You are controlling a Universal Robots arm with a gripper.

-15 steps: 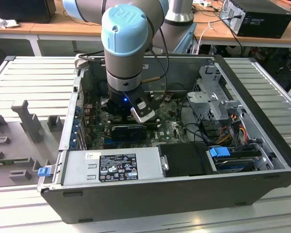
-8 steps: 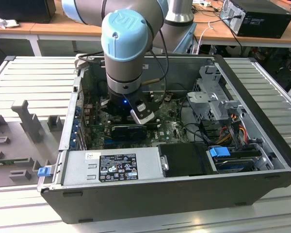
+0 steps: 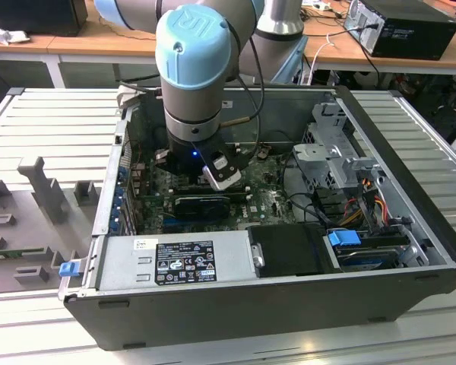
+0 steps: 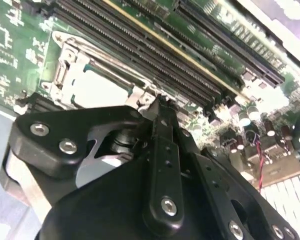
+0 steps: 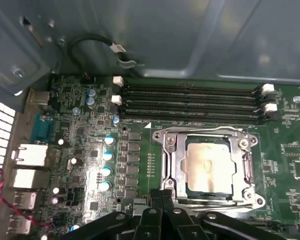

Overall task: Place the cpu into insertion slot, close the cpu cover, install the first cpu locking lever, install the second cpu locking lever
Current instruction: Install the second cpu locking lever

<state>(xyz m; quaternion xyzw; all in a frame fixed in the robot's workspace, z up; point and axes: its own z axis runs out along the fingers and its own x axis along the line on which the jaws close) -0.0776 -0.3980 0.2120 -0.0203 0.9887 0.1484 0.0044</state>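
In the first wrist view the cpu (image 5: 207, 167) lies flat in the insertion slot (image 5: 208, 192), pale and square. The silver cpu cover (image 5: 173, 161) is down around it, with the chip showing through its window. My gripper (image 5: 161, 196) is shut, its black fingertips (image 5: 155, 197) together at the socket's edge beside the cover frame. The second wrist view has the same gripper (image 4: 158, 104) pressed to a corner of the cpu cover (image 4: 65, 57), the cpu (image 4: 97, 92) just beyond. No locking lever sits between the tips. In the exterior view the arm reaches down into the open computer case (image 3: 410, 163).
Long black memory slots (image 5: 190, 102) run beside the socket. Blue-topped capacitors (image 5: 108, 156) and rear ports (image 5: 30, 155) stand on the green board. A black graphics card (image 3: 201, 205), the power supply (image 3: 175, 262) and drive cage (image 3: 330, 152) crowd the case.
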